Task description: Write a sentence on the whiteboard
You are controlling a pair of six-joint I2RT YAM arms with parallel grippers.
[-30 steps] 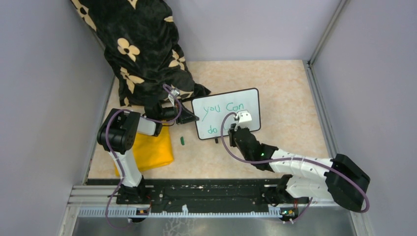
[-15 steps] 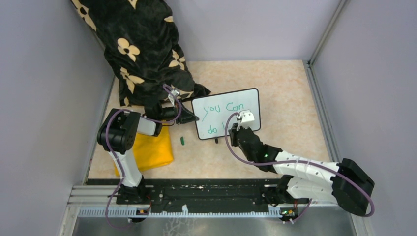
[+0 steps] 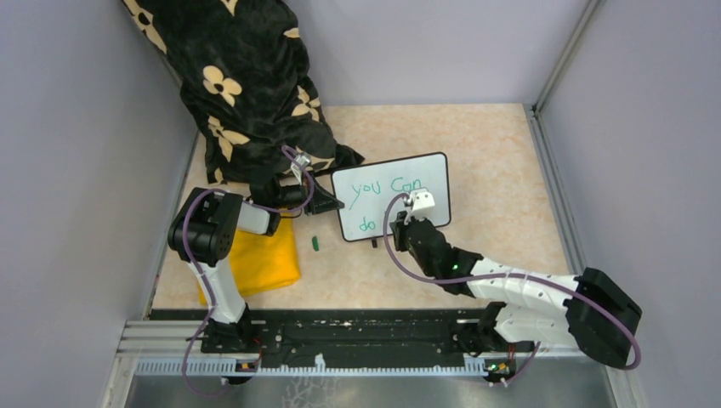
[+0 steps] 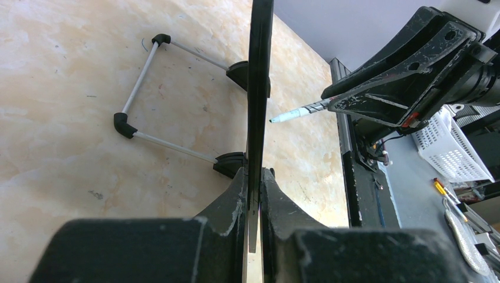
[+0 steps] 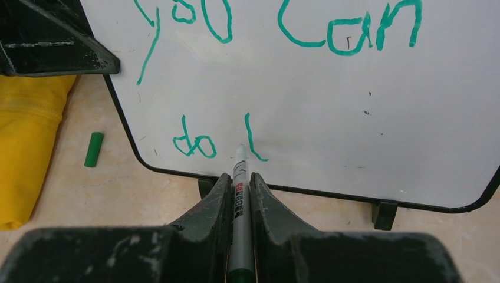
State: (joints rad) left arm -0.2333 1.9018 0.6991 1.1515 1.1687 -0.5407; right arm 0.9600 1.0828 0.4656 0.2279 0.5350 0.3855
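We see one small black-framed white whiteboard (image 3: 421, 174) standing mid-way on the beige marbled table (image 3: 510, 153), its left edge clamped in our left gripper (image 4: 253, 177). The right wrist view best reads the green handwritten sentence (image 5: 194, 144): two lines, "you Can", then "do" and one stroke. Our right gripper (image 5: 239, 177) pinches one grey marker (image 5: 240, 236), tip at the board; overhead, the wrist hides it.

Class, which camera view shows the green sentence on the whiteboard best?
The right wrist view: the sentence fills it, large and legible. The top view shows it small and partly covered; the left wrist view sees the whiteboard edge-on, writing hidden.
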